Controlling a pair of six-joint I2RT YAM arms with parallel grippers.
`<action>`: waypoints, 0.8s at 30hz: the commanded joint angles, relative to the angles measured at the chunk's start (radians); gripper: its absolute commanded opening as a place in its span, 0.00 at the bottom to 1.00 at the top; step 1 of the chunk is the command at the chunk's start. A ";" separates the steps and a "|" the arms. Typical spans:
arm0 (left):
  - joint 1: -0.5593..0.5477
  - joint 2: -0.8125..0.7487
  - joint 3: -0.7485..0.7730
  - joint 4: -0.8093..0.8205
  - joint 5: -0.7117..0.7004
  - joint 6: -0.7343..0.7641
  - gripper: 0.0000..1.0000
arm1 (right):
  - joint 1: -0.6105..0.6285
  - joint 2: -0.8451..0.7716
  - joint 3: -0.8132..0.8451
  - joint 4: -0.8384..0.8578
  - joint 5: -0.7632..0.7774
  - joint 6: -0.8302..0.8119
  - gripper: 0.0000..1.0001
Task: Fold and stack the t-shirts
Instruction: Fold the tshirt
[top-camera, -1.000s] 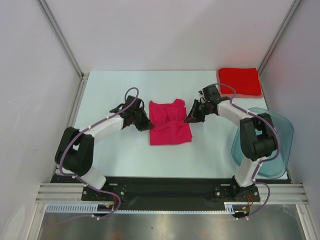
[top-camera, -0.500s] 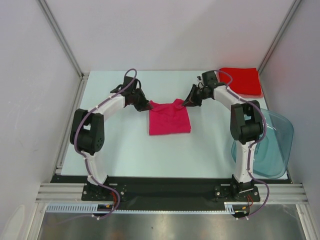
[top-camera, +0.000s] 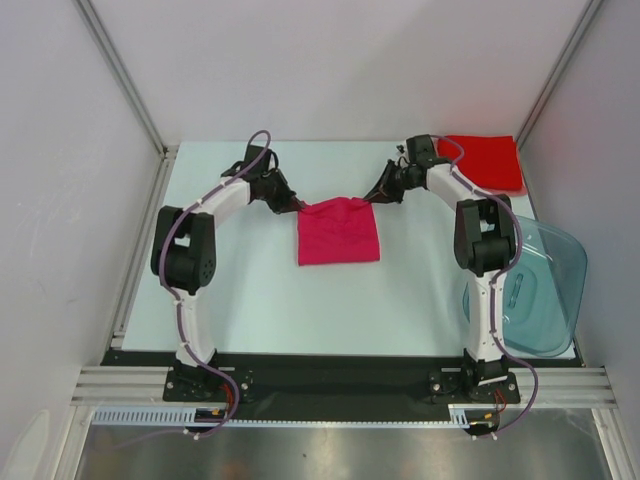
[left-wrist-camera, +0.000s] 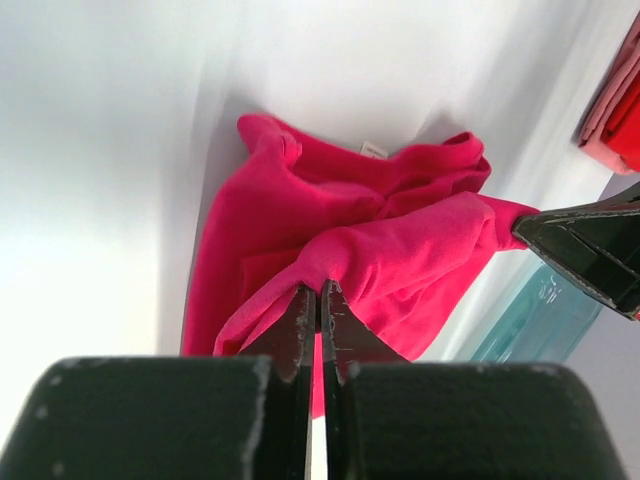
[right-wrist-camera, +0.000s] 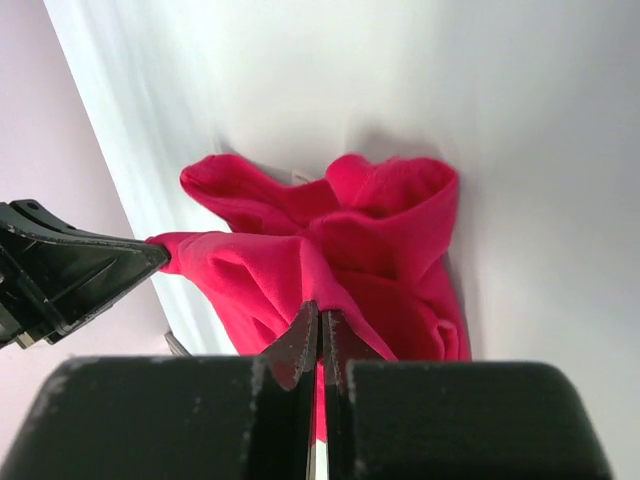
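The magenta-pink t-shirt lies partly folded in the middle of the white table, its far edge lifted and stretched between the two grippers. My left gripper is shut on the shirt's far left corner. My right gripper is shut on the far right corner. In each wrist view the other gripper's black fingertip pinches the opposite end of the raised fold. The red t-shirt lies folded flat at the far right corner of the table.
A translucent blue-grey plastic tub stands at the right edge of the table, beside the right arm's base. White walls and metal frame posts close in the table at the back and sides.
Both grippers have carried the pink shirt's held edge from the near side over to the far side, folding the shirt. The arms now reach further back. The red shirt has not moved.
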 joint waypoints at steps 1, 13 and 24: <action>0.017 0.031 0.071 0.011 0.039 0.026 0.02 | -0.015 0.031 0.062 0.019 -0.038 0.019 0.00; 0.051 0.106 0.144 0.024 0.056 0.023 0.09 | -0.035 0.126 0.156 0.047 -0.081 0.046 0.00; 0.053 0.119 0.418 -0.159 -0.125 0.271 0.28 | -0.116 0.175 0.346 -0.036 -0.069 -0.007 0.31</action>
